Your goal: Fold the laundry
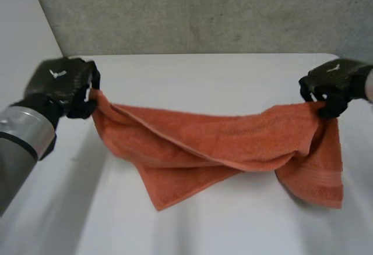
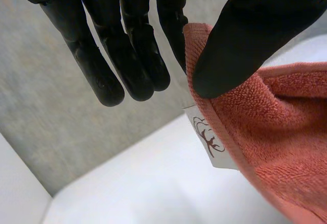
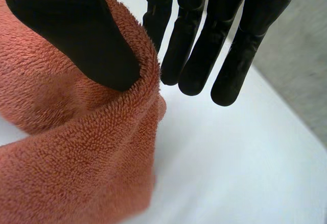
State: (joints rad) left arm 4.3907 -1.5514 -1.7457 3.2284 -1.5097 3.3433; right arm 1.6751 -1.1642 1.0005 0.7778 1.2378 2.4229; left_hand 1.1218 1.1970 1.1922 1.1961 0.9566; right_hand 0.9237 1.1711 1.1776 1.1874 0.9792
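You have the left hand (image 1: pixel 61 86) at nine o'clock and the right hand (image 1: pixel 332 86) at three, each pinching an end of the orange towel (image 1: pixel 215 138) over the counter (image 1: pixel 204 74).

My black left hand (image 1: pixel 63 86) is raised at the end of my grey-jointed left arm (image 1: pixel 20 135). Its thumb (image 2: pixel 245 40) pinches a corner of the orange terry towel (image 1: pixel 221 144) against the nearest of its straight fingers (image 2: pixel 138 55). My black right hand (image 1: pixel 333 86) is held at about the same height, well apart from the left. Its thumb (image 3: pixel 76 35) presses the far end of the towel's upper edge against its straight fingers (image 3: pixel 204 45).
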